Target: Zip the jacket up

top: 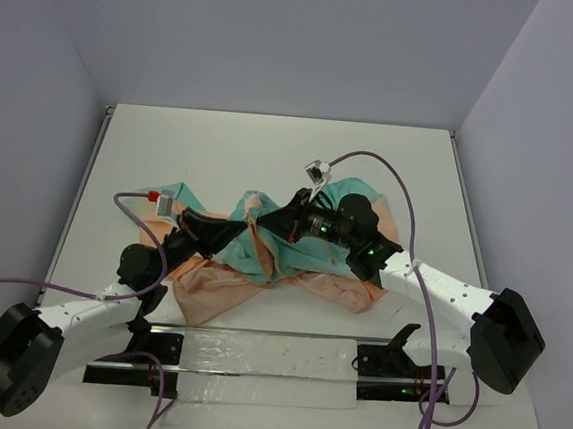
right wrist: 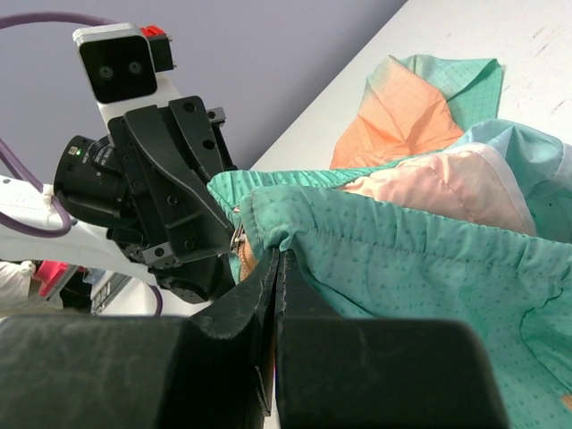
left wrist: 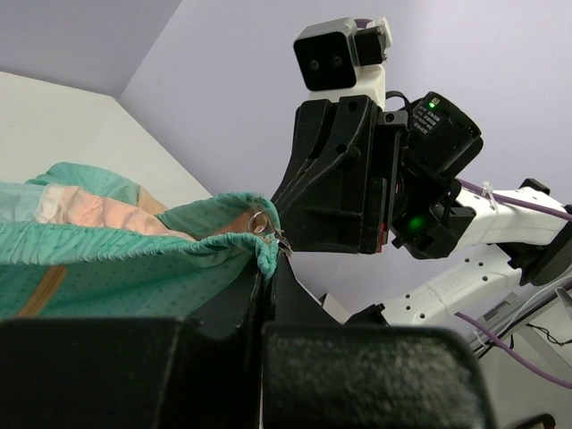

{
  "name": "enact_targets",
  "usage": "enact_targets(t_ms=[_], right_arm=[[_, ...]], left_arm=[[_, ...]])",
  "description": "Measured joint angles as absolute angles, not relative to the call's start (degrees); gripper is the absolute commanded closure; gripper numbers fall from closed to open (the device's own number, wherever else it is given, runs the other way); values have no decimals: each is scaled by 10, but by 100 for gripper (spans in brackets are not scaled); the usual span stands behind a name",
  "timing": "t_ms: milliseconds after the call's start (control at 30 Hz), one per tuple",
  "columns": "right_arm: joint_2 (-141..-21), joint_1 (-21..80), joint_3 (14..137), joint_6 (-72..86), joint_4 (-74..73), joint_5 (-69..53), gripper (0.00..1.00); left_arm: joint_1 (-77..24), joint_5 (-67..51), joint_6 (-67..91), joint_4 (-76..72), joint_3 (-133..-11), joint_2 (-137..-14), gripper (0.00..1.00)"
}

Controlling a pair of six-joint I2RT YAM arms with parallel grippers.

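Reaching in from the near edge, the left fingers (left wrist: 246,304) and the right fingers (right wrist: 255,295) are each pinched tight on the teal gathered hem of the jacket (top: 222,287), their tips almost meeting beside a small metal zipper ring (left wrist: 258,221), with the cloth heaped across the middle of the desk (top: 272,153).

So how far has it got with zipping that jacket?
Early days. Done: the left gripper and right gripper are each shut on the jacket's teal hem. In hand: the zip pull sits just above the left gripper. Left: the zipping itself; the jacket lies crumpled, no closed zip showing.
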State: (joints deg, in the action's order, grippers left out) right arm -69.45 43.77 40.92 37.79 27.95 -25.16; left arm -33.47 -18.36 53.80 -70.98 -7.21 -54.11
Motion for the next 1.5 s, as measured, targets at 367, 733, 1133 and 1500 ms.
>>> enact_targets(t_ms=[367, 733, 1133, 1500], right_arm=[[-707, 439, 420, 376, 271, -241, 100], [-704, 439, 420, 374, 256, -230, 74], [-669, 439, 420, 334, 213, -243, 51], [-663, 416, 421, 307, 178, -313, 35]], left_arm=[[-342, -182, 537, -704, -72, -521, 100], [-344, -178, 536, -702, -70, -531, 100], [-345, -187, 519, -686, -70, -540, 100], [-345, -244, 523, -723, -75, -610, 100]])
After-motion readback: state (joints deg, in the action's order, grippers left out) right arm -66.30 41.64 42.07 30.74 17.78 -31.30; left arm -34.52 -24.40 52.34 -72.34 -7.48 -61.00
